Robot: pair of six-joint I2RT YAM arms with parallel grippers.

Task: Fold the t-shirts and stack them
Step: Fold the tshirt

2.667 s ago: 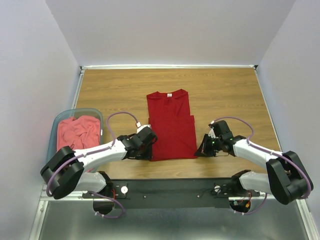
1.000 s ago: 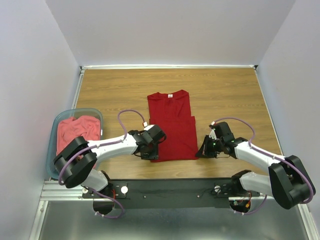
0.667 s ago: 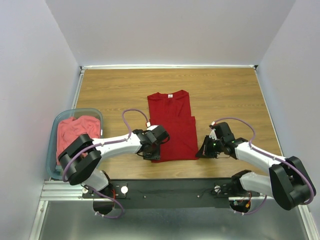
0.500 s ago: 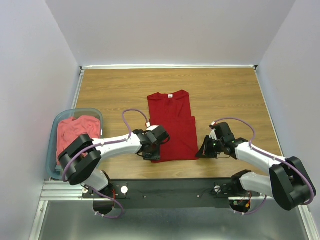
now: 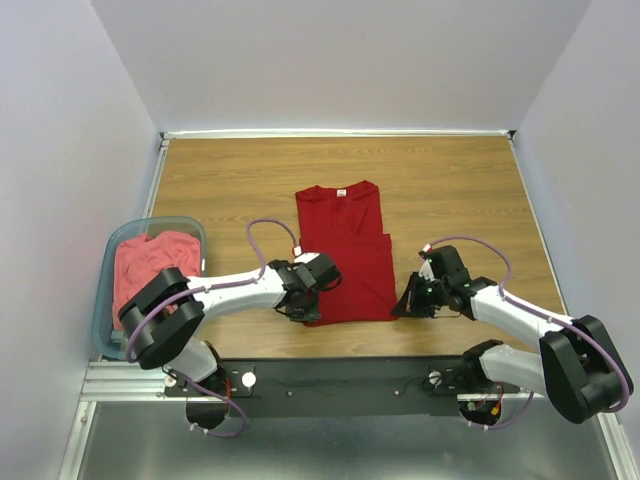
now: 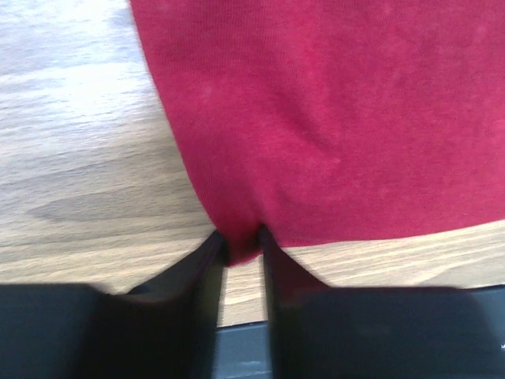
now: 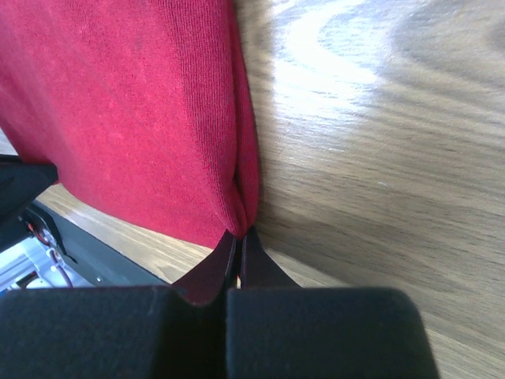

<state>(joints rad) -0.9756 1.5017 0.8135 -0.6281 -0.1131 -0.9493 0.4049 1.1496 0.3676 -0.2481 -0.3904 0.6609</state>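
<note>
Soft, limp red t-shirt (image 5: 345,260) is pinched at near hem corners by left claw (image 6: 243,245) & right claw (image 7: 238,237), both closed on cloth.

A translucent blue-grey plastic tub (image 5: 150,222) sits at the wooden table's (image 5: 450,190) left edge.

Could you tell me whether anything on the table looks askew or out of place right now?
Only minor things. The red t-shirt is folded unevenly: its right edge steps out midway, so the near half is wider than the collar half. The pink t-shirt lies crumpled in the tub, unfolded. Nothing spilled or damaged.
</note>
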